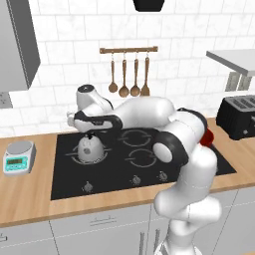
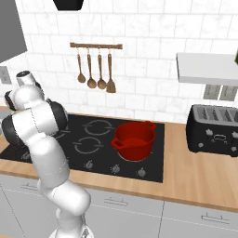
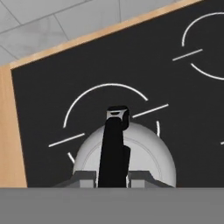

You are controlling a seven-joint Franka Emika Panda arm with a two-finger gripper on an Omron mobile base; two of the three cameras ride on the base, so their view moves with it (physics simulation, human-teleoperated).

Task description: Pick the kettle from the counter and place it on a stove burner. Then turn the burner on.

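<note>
Silver-grey kettle seated on stove burner ring at left of black cooktop, about midway between its front and rear edges. Gripper directly above, fingers flanking dark arched handle; clamped or loose, impossible to tell. Red pot well apart at right.

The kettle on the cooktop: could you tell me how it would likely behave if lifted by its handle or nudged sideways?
The kettle looks rigid metal, so it should keep its shape. Lifted by its dark arched handle, it may swing. Its squat, wide body suggests sliding on the smooth black cooktop rather than tipping.
</note>
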